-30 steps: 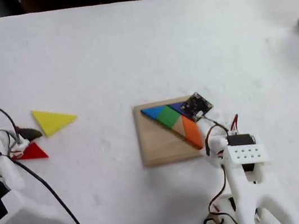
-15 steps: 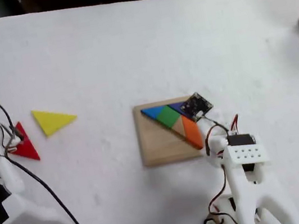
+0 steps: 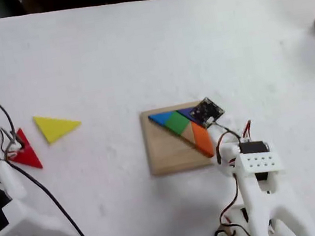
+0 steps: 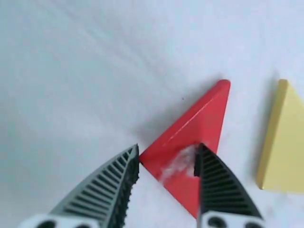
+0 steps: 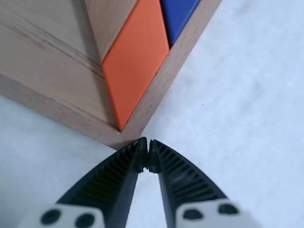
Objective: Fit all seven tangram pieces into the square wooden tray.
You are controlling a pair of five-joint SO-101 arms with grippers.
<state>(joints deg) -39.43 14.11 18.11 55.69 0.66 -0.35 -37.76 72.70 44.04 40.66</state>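
**While jaws straddle one corner, red triangle (image 4: 194, 128) may slip**

Near the table's (image 3: 135, 49) left edge, the left gripper (image 4: 167, 153) stands apart across the red triangle's corner; closing there could pivot it into the yellow triangle (image 4: 285, 142) just beside. Nearer the front edge, the half-filled tray (image 3: 166, 152) sits, the right gripper (image 5: 148, 154) pressed together at its corner. No writing is legible.

White arm bodies (image 3: 20, 232) — black servos (image 3: 252, 147), red-black cables (image 3: 45, 198); dark ribbed jaws, pale base.
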